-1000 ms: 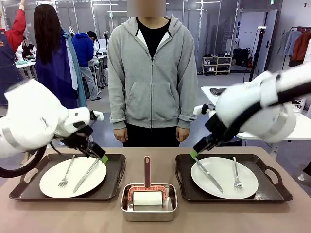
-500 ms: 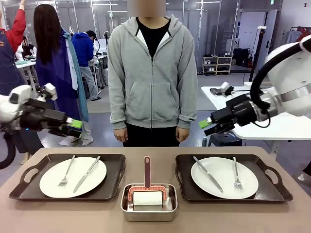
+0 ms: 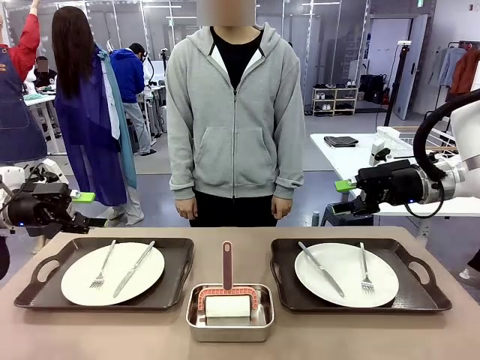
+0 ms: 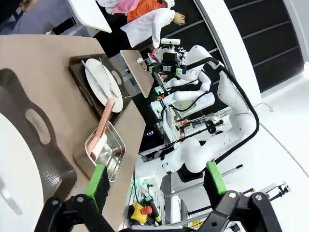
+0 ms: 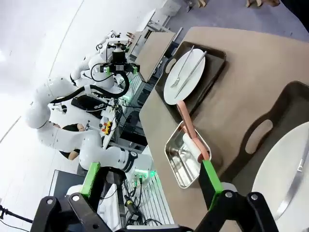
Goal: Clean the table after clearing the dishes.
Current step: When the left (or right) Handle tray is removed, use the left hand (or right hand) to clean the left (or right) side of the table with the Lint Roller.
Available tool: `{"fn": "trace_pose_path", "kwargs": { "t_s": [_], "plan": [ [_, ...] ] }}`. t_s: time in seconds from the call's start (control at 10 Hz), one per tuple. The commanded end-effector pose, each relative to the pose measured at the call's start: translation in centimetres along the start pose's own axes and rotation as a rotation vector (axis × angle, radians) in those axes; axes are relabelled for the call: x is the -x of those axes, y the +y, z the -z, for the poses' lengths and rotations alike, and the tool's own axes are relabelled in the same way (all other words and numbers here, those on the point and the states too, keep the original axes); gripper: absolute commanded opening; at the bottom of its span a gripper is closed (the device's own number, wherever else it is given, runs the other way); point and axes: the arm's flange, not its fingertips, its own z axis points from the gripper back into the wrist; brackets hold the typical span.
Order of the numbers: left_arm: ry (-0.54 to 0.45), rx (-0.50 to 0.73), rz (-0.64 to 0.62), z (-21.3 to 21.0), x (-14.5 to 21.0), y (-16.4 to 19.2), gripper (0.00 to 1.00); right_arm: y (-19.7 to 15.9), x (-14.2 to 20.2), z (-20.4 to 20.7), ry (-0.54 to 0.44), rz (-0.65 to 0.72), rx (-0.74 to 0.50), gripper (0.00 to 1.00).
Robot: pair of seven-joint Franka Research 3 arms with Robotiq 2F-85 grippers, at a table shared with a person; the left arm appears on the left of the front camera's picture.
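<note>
Hovering above and beyond the left end of the wide, matte taupe-brown table (image 3: 112,334), the left gripper (image 3: 88,210) had its black, green-padded fingers spread apart with nothing between them. The right gripper (image 3: 347,197) hung off the opposite end, higher than the tabletop, its jaws likewise parted and empty. Both pointed inward, toward the person in a grey zipped hoodie (image 3: 235,112) who stood at the far edge with arms at the sides.

Two dark rectangular trays with handles lay on the table. The left tray (image 3: 180,281) carried a round white dinner plate (image 3: 82,292) with a metal fork (image 3: 101,268) and a metal knife (image 3: 133,270) lying on it side by side. The right tray (image 3: 283,289) carried a second white plate (image 3: 341,262), its knife (image 3: 322,270) on the inner side and its fork (image 3: 365,271) on the outer.

Between the trays, near the robot's edge, stood a square steel pan (image 3: 229,334) holding a white roller with a pink frame (image 3: 227,306), its long pink handle pointing toward the person.

From the right wrist, the pan (image 5: 179,159) showed beside the near tray's handle (image 5: 260,133), with the other tray farther across the brown top. A smaller white-topped table (image 3: 352,161) stood behind the right gripper.
</note>
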Motion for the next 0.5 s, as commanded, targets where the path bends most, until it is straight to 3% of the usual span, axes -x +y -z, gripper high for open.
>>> {"fn": "trace_pose_path", "kwargs": {
  "t_s": [0.0, 0.3, 0.4],
  "plan": [
    [-0.001, -0.022, 0.047, 0.4, 0.0, -2.2, 1.00, 0.9, -0.2, 0.6, 0.014, -0.024, 0.000, 1.00],
    [0.009, -0.003, 0.040, 0.4, -0.6, -1.8, 1.00, 0.6, -0.2, 0.7, 0.013, -0.013, -0.004, 1.00],
    [0.011, -0.010, 0.023, -2.7, -1.1, -1.0, 1.00, -0.5, 0.0, -3.0, -0.065, 0.080, -0.079, 1.00]
  ]
}}
